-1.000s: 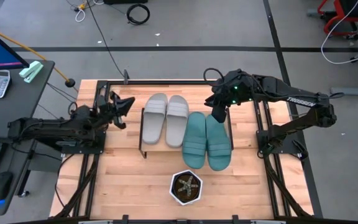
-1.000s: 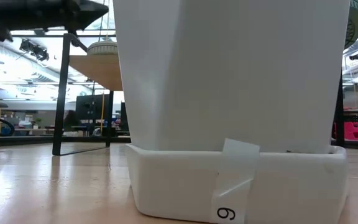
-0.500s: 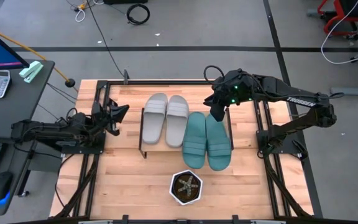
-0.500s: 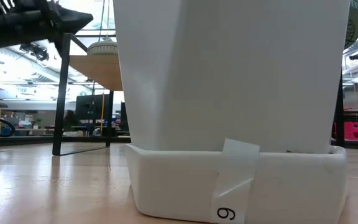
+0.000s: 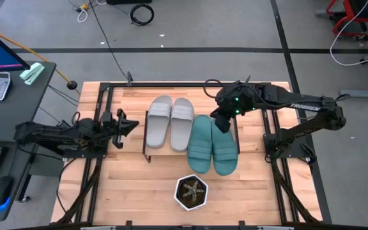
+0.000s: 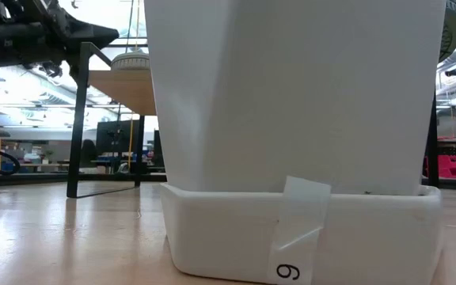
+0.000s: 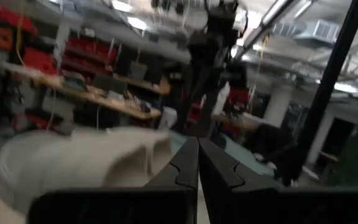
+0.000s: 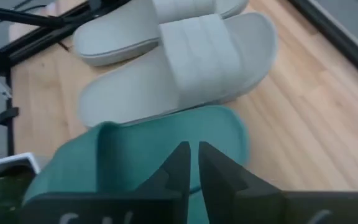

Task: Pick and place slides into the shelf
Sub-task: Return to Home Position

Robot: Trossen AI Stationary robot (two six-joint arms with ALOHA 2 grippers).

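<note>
My right tool (image 5: pixel 224 122) hangs over the right end of the shelf (image 5: pixel 147 135), by its back edge. Its fingers are drawn in to a thin slit and clasp nothing. My left tool (image 5: pixel 133 123) sits off the shelf's left end, apart from it, its tips pressed together and empty. On the shelf lie the grey slides (image 5: pixel 182 122) toward its left and the teal slides (image 5: pixel 200 145) toward its right.
</note>
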